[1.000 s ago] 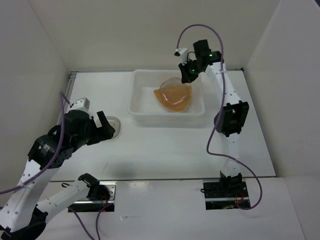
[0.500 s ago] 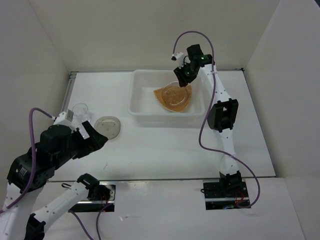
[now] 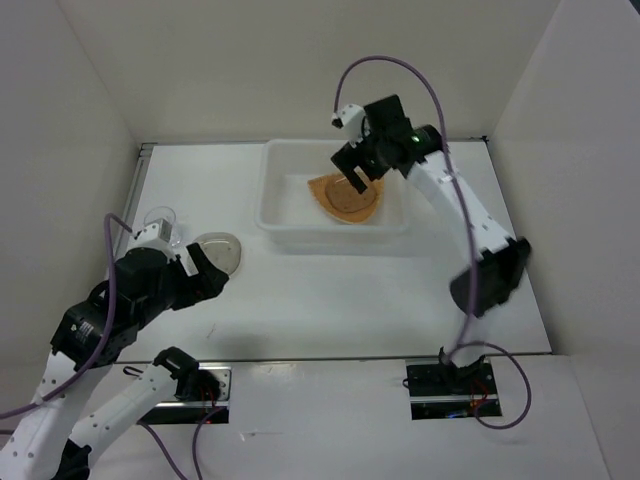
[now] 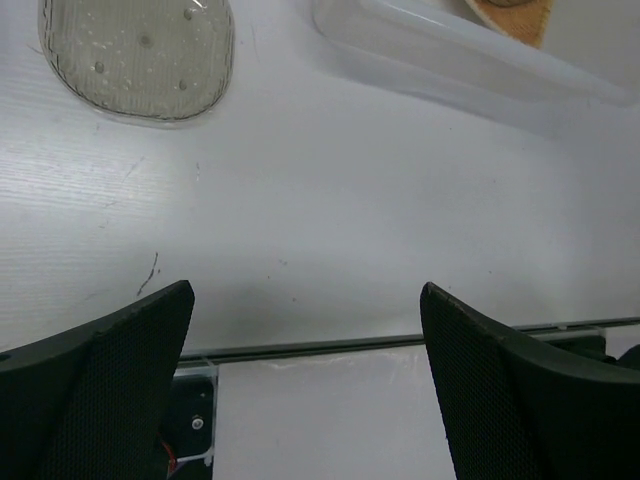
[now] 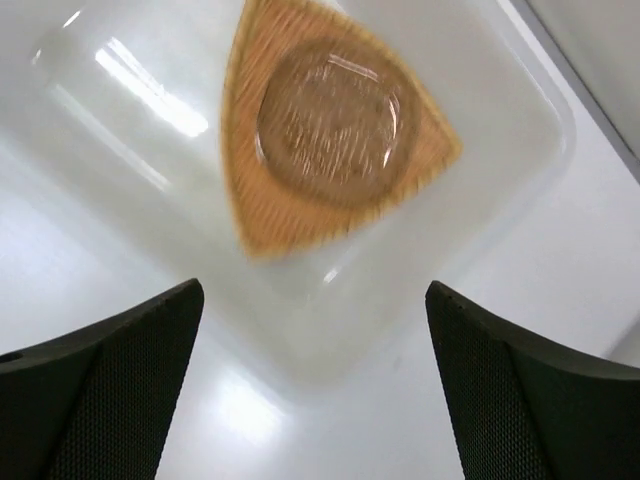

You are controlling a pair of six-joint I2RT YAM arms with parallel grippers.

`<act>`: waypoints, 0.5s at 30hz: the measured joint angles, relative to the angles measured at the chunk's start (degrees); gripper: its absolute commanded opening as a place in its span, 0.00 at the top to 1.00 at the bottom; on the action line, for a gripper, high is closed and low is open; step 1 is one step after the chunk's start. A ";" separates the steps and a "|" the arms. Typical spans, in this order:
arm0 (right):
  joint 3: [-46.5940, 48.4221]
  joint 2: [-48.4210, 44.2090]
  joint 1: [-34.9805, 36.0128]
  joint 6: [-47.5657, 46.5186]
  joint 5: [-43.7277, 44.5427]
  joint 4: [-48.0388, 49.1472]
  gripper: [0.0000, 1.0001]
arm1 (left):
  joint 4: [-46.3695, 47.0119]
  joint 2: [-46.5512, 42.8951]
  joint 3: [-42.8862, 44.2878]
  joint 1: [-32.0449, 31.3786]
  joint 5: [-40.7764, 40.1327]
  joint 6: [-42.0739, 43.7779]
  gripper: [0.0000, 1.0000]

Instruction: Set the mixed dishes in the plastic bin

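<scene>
Drop-off step: right tool wide open, empty over plastic bin, saucer lying on orange tray; left tool open, empty, next needs descent onto second saucer on bench

White table: plastic bin far centre; saucer, 1 tumbler left.

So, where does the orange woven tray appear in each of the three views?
Top external: the orange woven tray sits upper centre, inside the white plastic bin.
Left wrist: only a corner of it, at the top edge, right side.
Right wrist: upper centre, a translucent saucer on it.
Shared landmark: the bin.
</scene>
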 measured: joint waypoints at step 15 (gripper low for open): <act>-56.00 -61.92 -16.90 3.82 1.95 5.81 0.02 | 12.50 40.19 3.45 8.83 -2.14 8.00 0.00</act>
